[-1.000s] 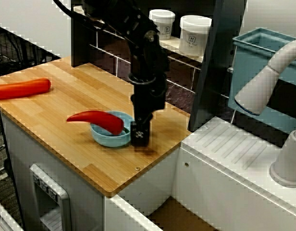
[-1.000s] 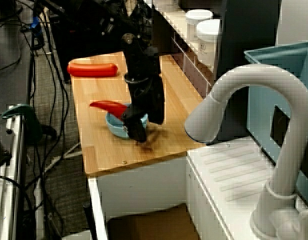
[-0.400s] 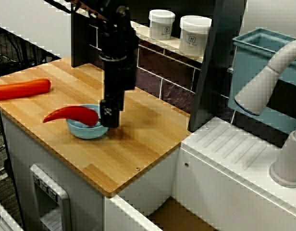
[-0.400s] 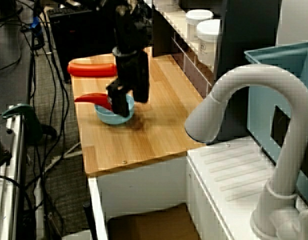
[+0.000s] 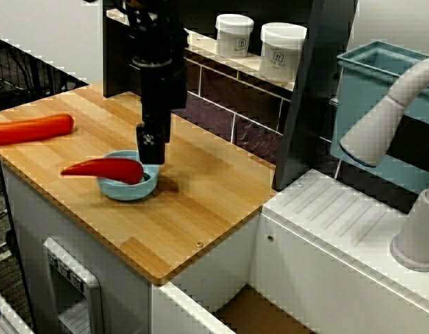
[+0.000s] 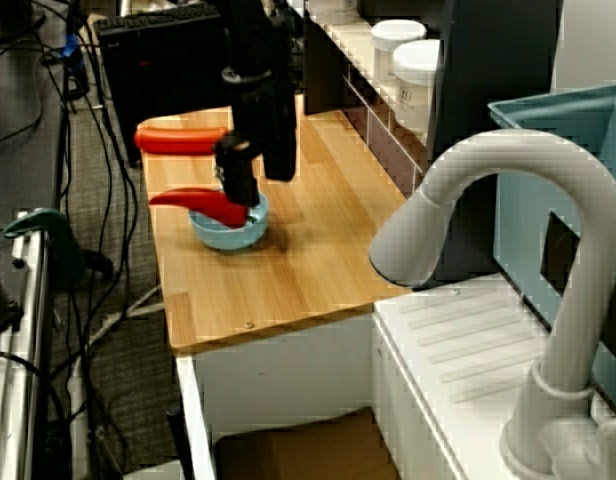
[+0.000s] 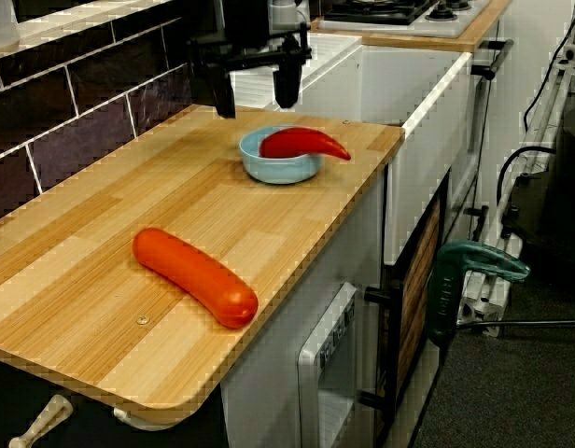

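A light blue bowl [image 5: 125, 192] stands on the wooden counter [image 5: 200, 202] with a red chili pepper [image 5: 103, 169] lying across its rim, tip sticking out. My black gripper [image 5: 150, 147] hangs just above the bowl's far rim and does not touch it. In the view along the counter the gripper [image 7: 255, 89] is open, its two fingers spread with nothing between them, behind the bowl [image 7: 278, 174] and pepper [image 7: 301, 143]. From the sink side the gripper [image 6: 238, 188] covers part of the bowl [image 6: 228, 238].
A long orange-red sausage [image 5: 30, 129] lies at the counter's left end, also visible as the sausage [image 7: 194, 275] near the front edge. Two white jars [image 5: 282, 43] sit on the back ledge. A blue bin [image 5: 371, 104] and a white faucet [image 6: 488, 200] stand by the sink.
The bowl with the pepper slid left along the counter together with the gripper. The gripper has since risen slightly above the rim.
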Controlling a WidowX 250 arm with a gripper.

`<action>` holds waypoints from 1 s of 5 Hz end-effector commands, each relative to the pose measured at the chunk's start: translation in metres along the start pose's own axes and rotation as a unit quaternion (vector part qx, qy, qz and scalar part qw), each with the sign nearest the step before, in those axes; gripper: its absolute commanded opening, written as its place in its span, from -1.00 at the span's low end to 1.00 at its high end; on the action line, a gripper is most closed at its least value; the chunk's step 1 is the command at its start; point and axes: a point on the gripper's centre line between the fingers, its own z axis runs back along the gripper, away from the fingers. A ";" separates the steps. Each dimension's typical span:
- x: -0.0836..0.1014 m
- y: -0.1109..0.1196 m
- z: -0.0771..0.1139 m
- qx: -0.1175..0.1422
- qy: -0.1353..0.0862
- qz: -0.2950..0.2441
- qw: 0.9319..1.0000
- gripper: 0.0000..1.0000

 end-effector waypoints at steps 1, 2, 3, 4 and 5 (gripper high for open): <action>-0.006 -0.001 0.038 0.034 -0.014 0.022 0.999 1.00; -0.016 -0.008 0.042 0.034 -0.002 0.037 0.999 1.00; -0.019 -0.020 0.039 0.043 0.009 0.048 0.998 1.00; -0.024 -0.025 0.035 0.061 0.027 0.077 0.995 1.00; -0.029 -0.023 0.034 0.071 0.019 0.144 0.987 1.00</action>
